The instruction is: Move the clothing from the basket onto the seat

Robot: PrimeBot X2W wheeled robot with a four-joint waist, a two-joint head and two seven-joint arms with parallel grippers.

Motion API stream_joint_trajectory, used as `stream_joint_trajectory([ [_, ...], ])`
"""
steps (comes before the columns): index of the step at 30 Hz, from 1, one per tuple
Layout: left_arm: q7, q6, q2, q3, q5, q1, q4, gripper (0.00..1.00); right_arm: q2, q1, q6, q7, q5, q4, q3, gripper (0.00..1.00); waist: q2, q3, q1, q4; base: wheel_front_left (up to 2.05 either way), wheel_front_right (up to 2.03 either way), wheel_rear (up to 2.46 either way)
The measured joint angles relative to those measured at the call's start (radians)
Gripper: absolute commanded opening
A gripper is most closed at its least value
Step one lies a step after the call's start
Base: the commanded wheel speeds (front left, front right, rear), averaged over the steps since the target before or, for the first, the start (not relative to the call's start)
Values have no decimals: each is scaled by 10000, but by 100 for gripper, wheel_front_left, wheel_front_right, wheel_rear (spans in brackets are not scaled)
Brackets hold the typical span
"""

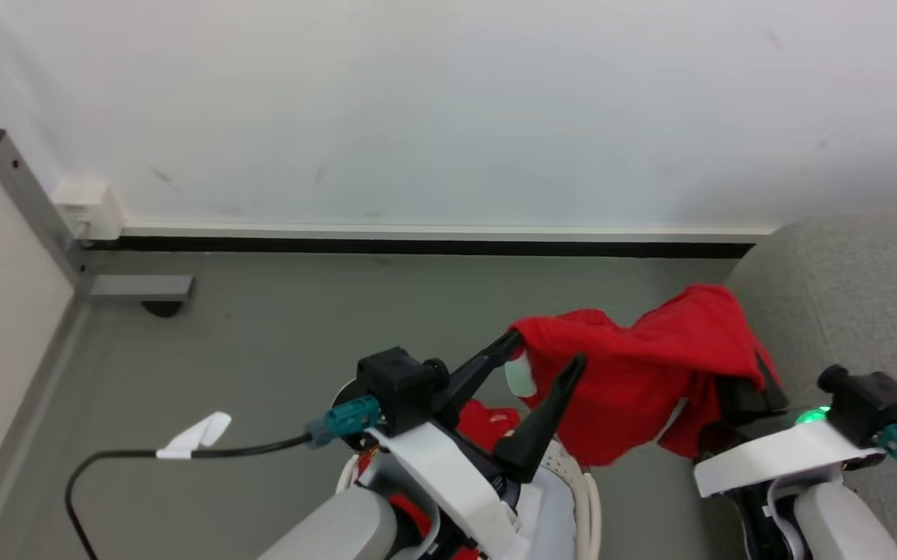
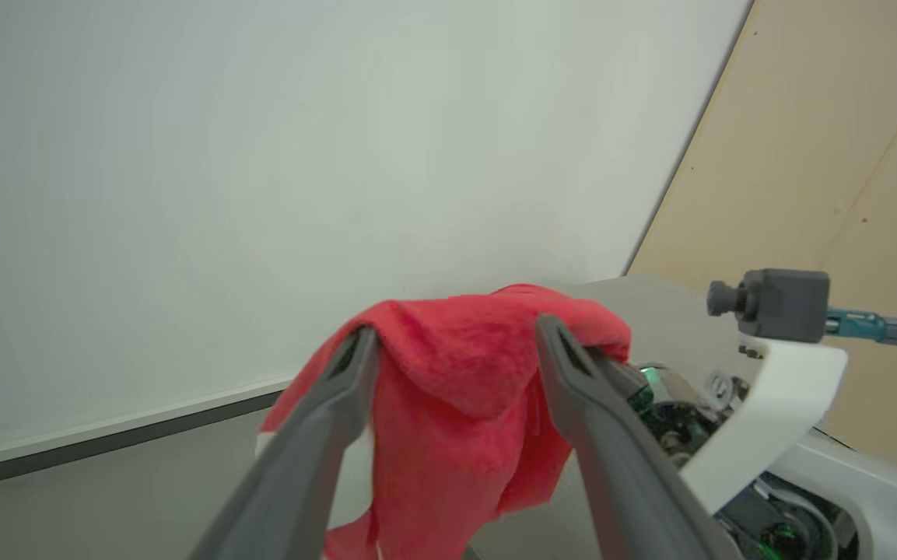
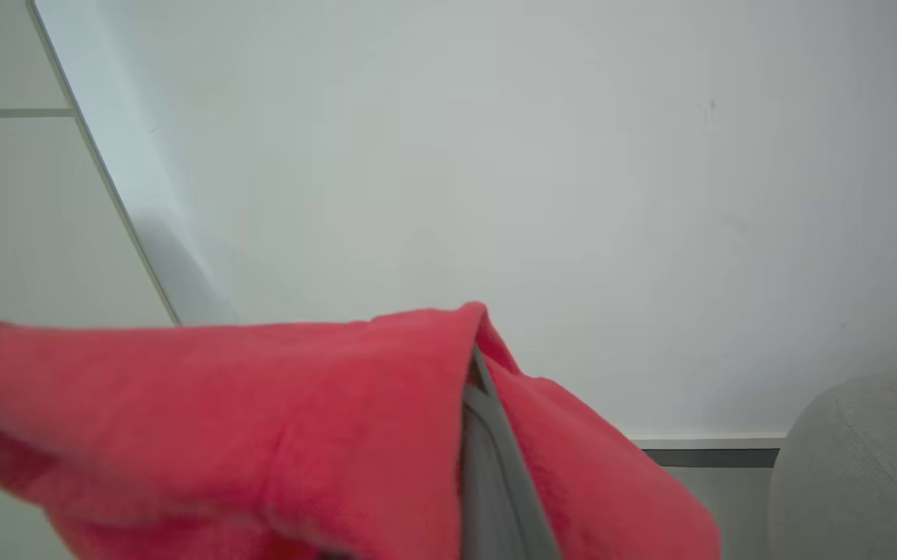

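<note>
We hold a soft bright red sportswear garment [image 1: 635,381] in the air between our two arms, above the grey floor [image 1: 277,342] and just beside the large grey woven-fabric seat [image 1: 853,288]. Our right claw [image 3: 481,404] is closed on it, with the cloth folded over its fingers. Our left claw [image 1: 545,354] stands wide open, the garment's edge draped against its fingertips [image 2: 359,350]. Below, another red piece [image 1: 487,424] lies in the oval white plastic basket [image 1: 592,498].

No text, brand, number or sign is legible. The white tag [image 1: 197,435] on the black cable [image 1: 261,446], lower left of the head view, looks blank. So does the white patch [image 1: 520,376] on the clothing [image 1: 635,373].
</note>
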Motion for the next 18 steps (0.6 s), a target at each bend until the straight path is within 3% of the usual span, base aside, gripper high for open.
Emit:
stream_joint_trajectory([
  [11, -255, -201, 203, -387, 251, 204, 142, 100, -307, 731, 0, 291, 59, -1469, -1732, 0, 0, 299, 0, -1878, 0, 0, 0],
  [18, -476, -257, 384, -648, 755, 105, 309, 100, -230, 1295, 0, 721, -75, -2349, -2086, 0, 0, 510, 0, -3200, 0, 0, 0],
])
